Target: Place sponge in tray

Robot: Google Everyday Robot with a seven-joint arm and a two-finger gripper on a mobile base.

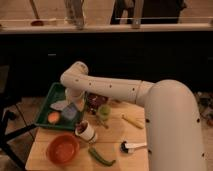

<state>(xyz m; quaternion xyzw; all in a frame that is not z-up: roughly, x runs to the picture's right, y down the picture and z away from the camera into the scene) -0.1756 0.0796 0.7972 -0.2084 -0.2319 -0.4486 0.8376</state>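
Note:
The dark green tray point(46, 111) sits at the left of the wooden table. The blue-grey sponge point(70, 114) hangs at my gripper over the tray, near its right side. A pale whitish flat piece point(60, 105) and a small orange round thing point(53, 117) lie in the tray. My gripper point(75, 101) hangs at the end of the white arm, over the tray's right part, just above and behind the sponge. The arm hides most of the gripper.
An orange-red bowl point(62, 148) stands at the table's front left. A white cup point(86, 131), a green cup point(104, 111) and a dark container point(93, 100) stand in the middle. A green pepper point(101, 156), a yellow piece point(132, 121) and a white-handled brush point(131, 146) lie to the right.

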